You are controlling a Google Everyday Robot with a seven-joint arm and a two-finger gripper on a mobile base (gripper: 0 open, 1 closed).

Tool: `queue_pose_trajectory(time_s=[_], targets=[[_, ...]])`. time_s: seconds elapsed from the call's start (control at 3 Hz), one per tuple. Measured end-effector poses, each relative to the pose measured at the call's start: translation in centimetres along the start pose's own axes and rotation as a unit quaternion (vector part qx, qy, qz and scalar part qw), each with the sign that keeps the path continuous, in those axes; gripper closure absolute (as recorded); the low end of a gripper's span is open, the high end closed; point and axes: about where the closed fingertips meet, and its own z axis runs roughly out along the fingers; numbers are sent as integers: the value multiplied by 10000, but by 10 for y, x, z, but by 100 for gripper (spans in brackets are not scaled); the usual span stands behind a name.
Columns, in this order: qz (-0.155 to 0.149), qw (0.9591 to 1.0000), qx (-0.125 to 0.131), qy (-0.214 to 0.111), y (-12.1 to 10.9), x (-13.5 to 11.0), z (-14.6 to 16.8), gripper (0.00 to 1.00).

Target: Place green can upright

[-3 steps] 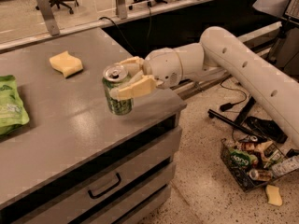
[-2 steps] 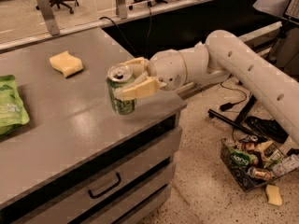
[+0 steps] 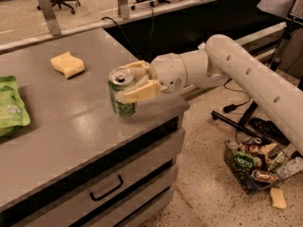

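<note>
The green can (image 3: 122,98) stands upright on the grey table (image 3: 71,131), close to its right front corner, with its silver top and pull tab facing up. My gripper (image 3: 125,82) reaches in from the right and is opening around the can. One pale finger (image 3: 141,91) lies across the can's front and the other finger (image 3: 136,66) sits behind its top. The can's base looks to rest on the table surface.
A pale yellow sponge (image 3: 67,64) lies at the back of the table. A green snack bag (image 3: 10,108) lies at the left edge. Drawers (image 3: 106,188) sit under the table. A wire basket of rubbish (image 3: 253,167) and cables lie on the floor to the right.
The gripper and the can have shifted only slightly. The can stays upright between the fingers at the same spot near the table corner.
</note>
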Motion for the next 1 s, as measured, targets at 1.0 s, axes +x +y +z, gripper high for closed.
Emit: queue_pose_trajectory(time_s=[1.0], targets=[[475,9986,127,183,-16,29,-14,0]])
